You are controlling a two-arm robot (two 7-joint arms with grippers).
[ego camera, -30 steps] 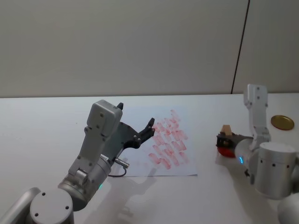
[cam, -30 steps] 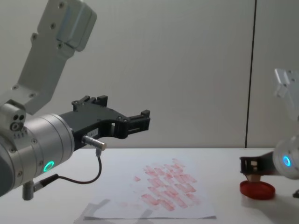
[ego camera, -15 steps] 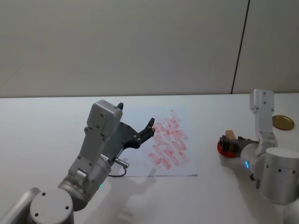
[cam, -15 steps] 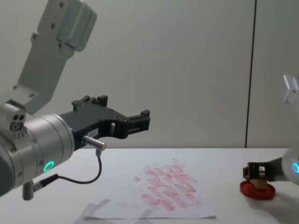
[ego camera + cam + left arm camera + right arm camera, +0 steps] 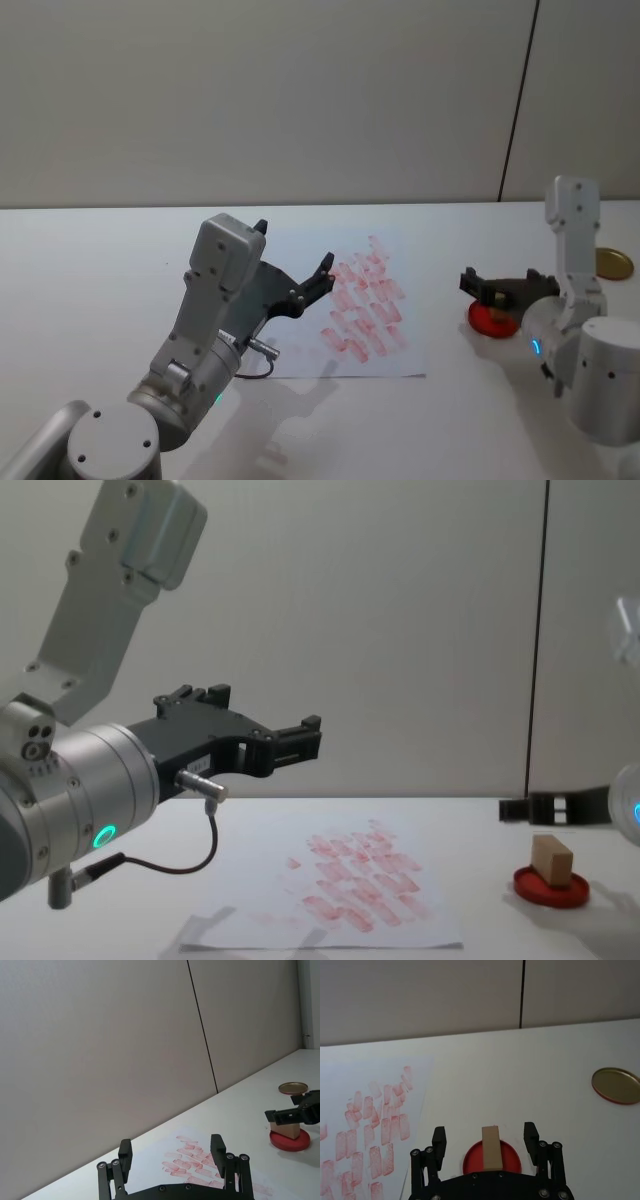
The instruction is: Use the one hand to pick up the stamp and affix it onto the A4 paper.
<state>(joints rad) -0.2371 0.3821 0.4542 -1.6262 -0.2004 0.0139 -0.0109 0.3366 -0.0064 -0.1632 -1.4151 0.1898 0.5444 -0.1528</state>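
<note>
right: the right gripper (image 5: 515, 808) hangs wide open and empty just above the stamp (image 5: 551, 859), which rests on the red ink pad (image 5: 550, 888) beside the paper (image 5: 330, 905).

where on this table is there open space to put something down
Bare table lies left of the A4 paper; a clear strip separates the paper from the ink pad. It is crowded on the right: the stamp stands on the pad under the open right gripper, with a gold lid beyond.
</note>
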